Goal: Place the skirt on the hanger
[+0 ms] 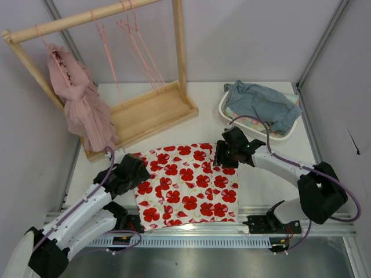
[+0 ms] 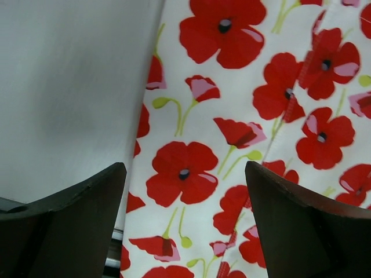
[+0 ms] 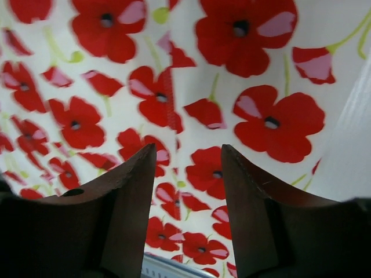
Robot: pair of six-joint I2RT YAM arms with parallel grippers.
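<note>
The skirt [image 1: 186, 184], white with big red flowers, lies spread flat on the table near the front edge. It covers most of the left wrist view [image 2: 243, 116] and the right wrist view [image 3: 174, 87]. My left gripper [image 1: 142, 169] is open over the skirt's upper left edge, empty. My right gripper [image 1: 222, 155] is open over the skirt's upper right corner, empty. Several thin pink hangers [image 1: 136, 43] hang from the wooden rack's bar at the back left.
The wooden rack [image 1: 148, 113] stands at the back left with a dusty-pink ruffled garment [image 1: 81, 104] hanging on it. A white basket [image 1: 232, 117] with blue-grey cloth [image 1: 264, 103] sits at the back right. Bare white table [image 2: 64, 81] lies left of the skirt.
</note>
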